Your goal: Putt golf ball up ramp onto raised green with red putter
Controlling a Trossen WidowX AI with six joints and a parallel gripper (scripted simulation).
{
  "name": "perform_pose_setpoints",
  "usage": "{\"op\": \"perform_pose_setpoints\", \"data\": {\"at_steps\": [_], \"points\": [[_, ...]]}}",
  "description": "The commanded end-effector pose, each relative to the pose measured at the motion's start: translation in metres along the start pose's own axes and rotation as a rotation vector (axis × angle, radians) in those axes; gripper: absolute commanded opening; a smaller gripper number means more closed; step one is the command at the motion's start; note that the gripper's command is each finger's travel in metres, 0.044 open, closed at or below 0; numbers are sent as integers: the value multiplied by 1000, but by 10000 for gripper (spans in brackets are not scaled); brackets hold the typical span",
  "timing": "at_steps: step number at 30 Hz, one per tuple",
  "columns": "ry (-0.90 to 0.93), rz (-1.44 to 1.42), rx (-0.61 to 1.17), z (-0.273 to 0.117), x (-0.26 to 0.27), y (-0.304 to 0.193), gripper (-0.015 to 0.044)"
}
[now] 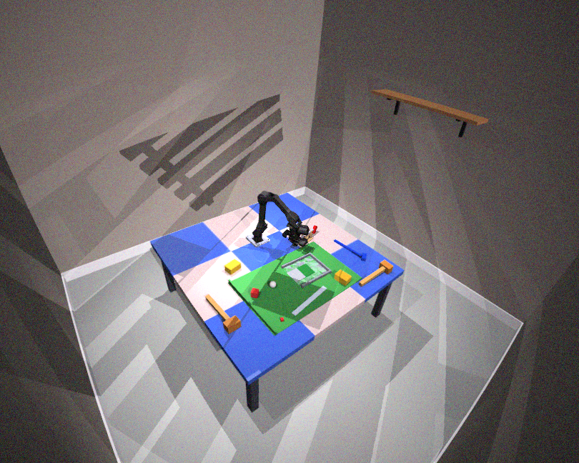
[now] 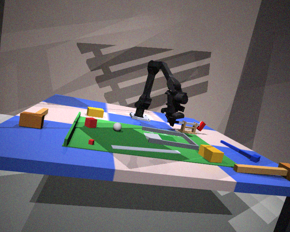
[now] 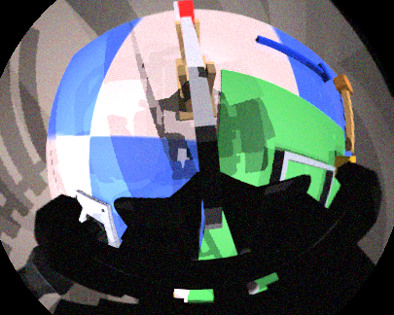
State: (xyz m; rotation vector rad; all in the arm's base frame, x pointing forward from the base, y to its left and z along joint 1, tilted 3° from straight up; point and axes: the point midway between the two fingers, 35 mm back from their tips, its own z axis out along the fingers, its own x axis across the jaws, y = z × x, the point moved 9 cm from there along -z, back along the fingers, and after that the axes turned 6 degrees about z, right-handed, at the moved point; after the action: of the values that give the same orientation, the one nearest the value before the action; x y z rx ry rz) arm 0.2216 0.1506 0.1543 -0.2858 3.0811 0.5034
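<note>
"What is the exterior view showing, reading left to right?"

"An orange-headed mallet [image 1: 231, 324] [image 2: 31, 120] is lying on the tabletop [image 1: 180, 249] [image 2: 52, 139] [image 3: 103, 165]. Next, a red cube [image 1: 254, 293] [image 2: 90, 122] and a smaller red cube [image 1: 281, 319] [image 2: 91, 141] are resting on the green mat [image 1: 319, 306] [image 2: 102, 137] [image 3: 298, 117], while a yellow block [image 1: 233, 266] [image 2: 95, 112] is sitting behind it."

"And the ball?"

"The golf ball [image 1: 272, 284] [image 2: 117, 126] is resting on the mat, to the right of the larger cube, off the raised green [image 1: 305, 270] [image 2: 171, 138]. A pale strip [image 1: 309, 300] [image 2: 145, 149] is lying nearer the viewer. Further right, the pale ramp [image 1: 296, 274] [image 2: 152, 136] is leading to the green, which gray rails are bordering."

"How is the pincer [image 1: 302, 244] [image 2: 172, 124] [image 3: 206, 175] standing?"

"It is pointing downward, its fingers clamping the dark grip of the red putter [image 1: 314, 228] [image 2: 201, 125] [image 3: 203, 99]. The shaft is lying across a wooden stand [image 2: 182, 127] [image 3: 211, 73], its red head projecting beyond."

"What is completing the right side?"

"A yellow-orange block is occupying the mat's edge; a blue club [image 1: 349, 249] [image 2: 240, 151] [image 3: 293, 53] is lying beyond it, and a second mallet [image 1: 377, 273] [image 2: 260, 170] [image 3: 347, 104] is lying at the far right."
</note>
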Motion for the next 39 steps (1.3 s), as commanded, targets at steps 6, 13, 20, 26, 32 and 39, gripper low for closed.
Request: {"op": "perform_pose_setpoints", "data": {"at_steps": [6, 13, 20, 26, 32, 39], "points": [[-1, -1, 0, -8, -1, 3, 0], [-1, 0, 0, -42, -4, 13, 0], [-1, 0, 0, -78, -1, 22, 0], [0, 0, 0, -97, 2, 26, 0], [-25, 60, 22, -95, -7, 12, 0], [-70, 206, 53, -106, -21, -18, 0]]}}
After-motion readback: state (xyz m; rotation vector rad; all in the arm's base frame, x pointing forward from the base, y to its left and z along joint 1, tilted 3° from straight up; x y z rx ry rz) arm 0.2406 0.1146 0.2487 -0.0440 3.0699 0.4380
